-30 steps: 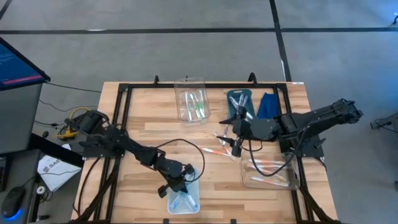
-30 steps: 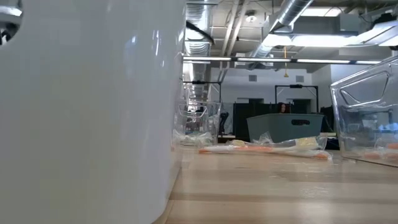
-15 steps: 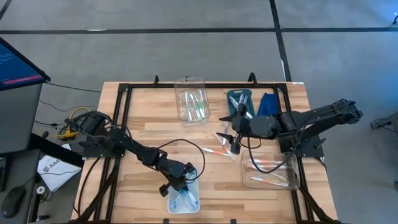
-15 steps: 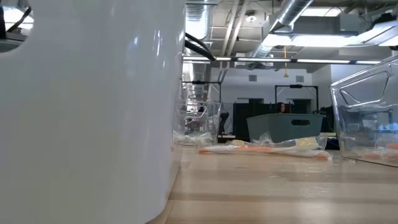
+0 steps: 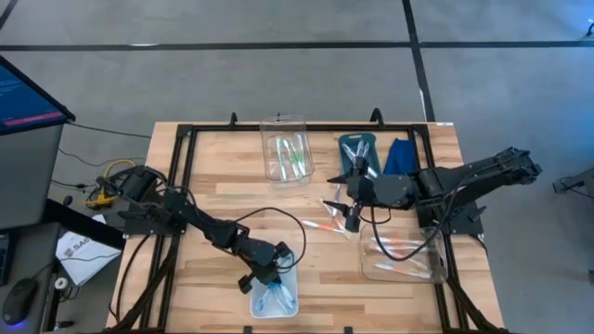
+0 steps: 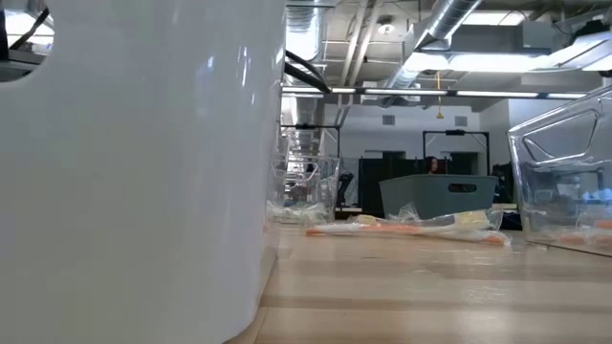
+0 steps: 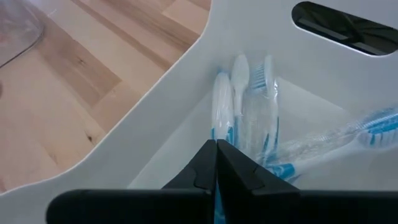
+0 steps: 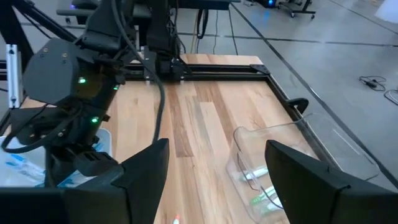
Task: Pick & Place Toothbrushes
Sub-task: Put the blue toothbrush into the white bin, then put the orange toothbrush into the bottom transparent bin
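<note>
Left gripper (image 5: 270, 276): pressed together, low over the white bin (image 5: 290, 310) at the near edge, mid-table. Seen through its wrist camera (image 7: 216, 148), closed to a single seam with tips inside the bin wall (image 7: 186, 118), right above the blue brushes (image 7: 249, 118) already lying there; cannot tell whether anything thin sits in that seam. Right gripper (image 5: 351, 219): spread wide, empty, hovering at table centre over the loose brushes (image 5: 325, 225) scattered on the wood, with the fingers (image 8: 144, 167) well apart and nothing between. Elsewhere: green brushes (image 5: 292, 158) in the clear bin (image 5: 278, 125) at the far edge, a few more in the teal tray (image 5: 345, 145) just right of it, orange ones (image 5: 401, 245) in the clear bin (image 5: 371, 271) near right, blue cloth (image 5: 400, 155) beside the tray. Looks like sorting by colour, well along but not finished, with the orange-pink pile at centre left to clear. Step in hand, by judgement: left side at a drop into the white bin, right side lining up a pick. Next move calls for lowering the right gripper squarely onto one thin handle, closing without sweeping its neighbours aside, then carrying it to the near-right bin; on the left, lifting clear of the bin wall before swinging away. Risk: pinching two overlapping handles at once.
</note>
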